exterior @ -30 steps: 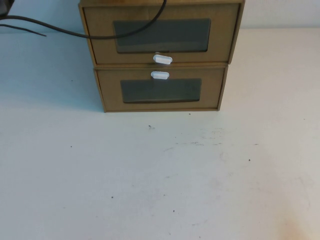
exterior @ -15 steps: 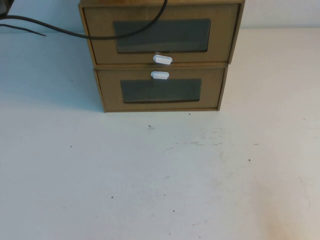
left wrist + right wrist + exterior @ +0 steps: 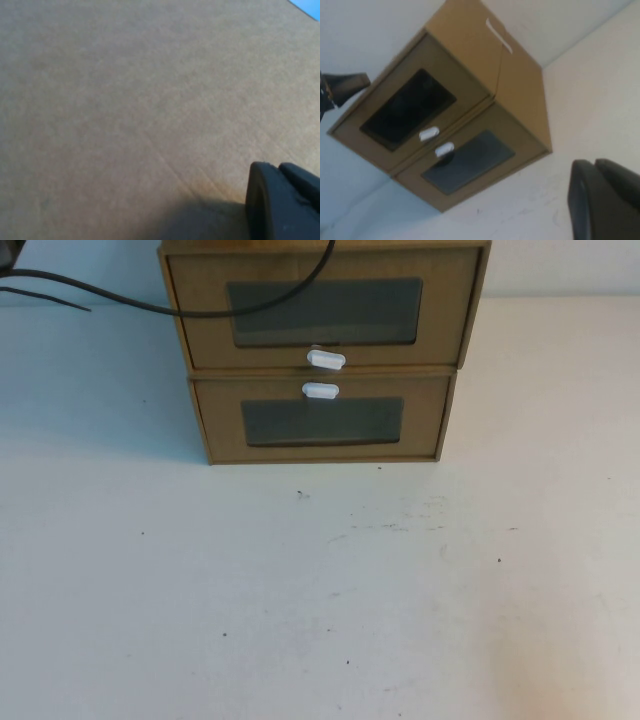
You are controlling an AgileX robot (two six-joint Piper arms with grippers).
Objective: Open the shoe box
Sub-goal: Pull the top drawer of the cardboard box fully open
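Two brown cardboard shoe boxes are stacked at the table's back middle. The upper box (image 3: 320,310) and the lower box (image 3: 320,425) each have a dark window and a white handle, the upper handle (image 3: 326,360) just above the lower handle (image 3: 320,391). Both fronts look closed. Neither gripper shows in the high view. My left gripper (image 3: 280,172) is shut and empty, very close to a plain cardboard surface (image 3: 125,100). My right gripper (image 3: 595,167) is shut and empty, hanging over the table in front and to the right of the boxes (image 3: 470,160).
A black cable (image 3: 120,295) runs from the left edge across the upper box's front. A dark piece of the left arm (image 3: 342,85) shows by the upper box's top left. White table (image 3: 320,590) spreads in front of the boxes.
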